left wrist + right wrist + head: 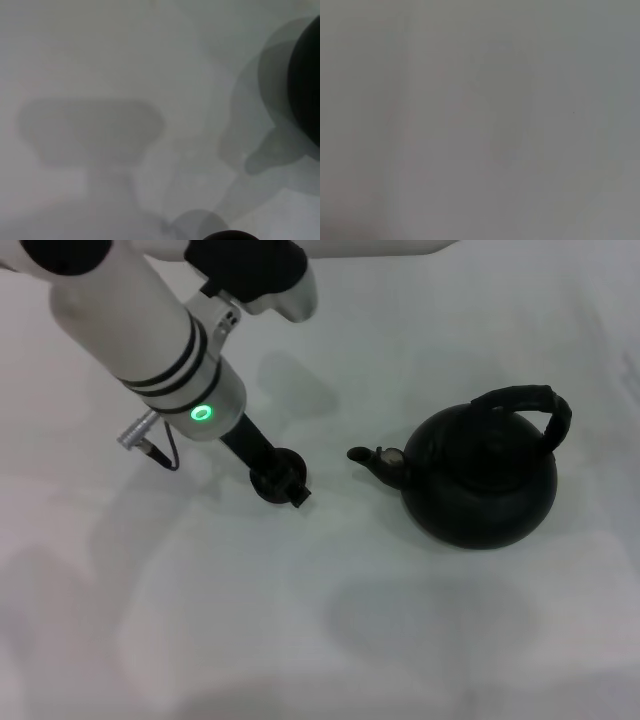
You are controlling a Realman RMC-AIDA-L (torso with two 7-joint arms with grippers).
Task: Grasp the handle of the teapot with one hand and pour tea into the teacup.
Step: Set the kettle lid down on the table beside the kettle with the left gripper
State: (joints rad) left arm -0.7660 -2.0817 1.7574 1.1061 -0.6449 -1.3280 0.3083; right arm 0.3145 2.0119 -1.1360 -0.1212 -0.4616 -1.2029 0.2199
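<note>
The left gripper (283,483) is lowered onto the teacup (275,477), apparently clamped on it, though its fingers hide most of the cup. The teapot (482,480) stands mid-table (250,630), spout toward the cup, handle (530,405) untouched. The right gripper is out of view.

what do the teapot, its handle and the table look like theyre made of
The teapot looks like matte black cast iron or dark ceramic: its squat round body gives almost no shine, so which one stays open. Its handle seems wrapped in black cord or tape, judging by the uneven, ribbed surface of the arch. The table looks like a smooth, plain white surface, possibly laminate or cloth; I cannot tell which.
</note>
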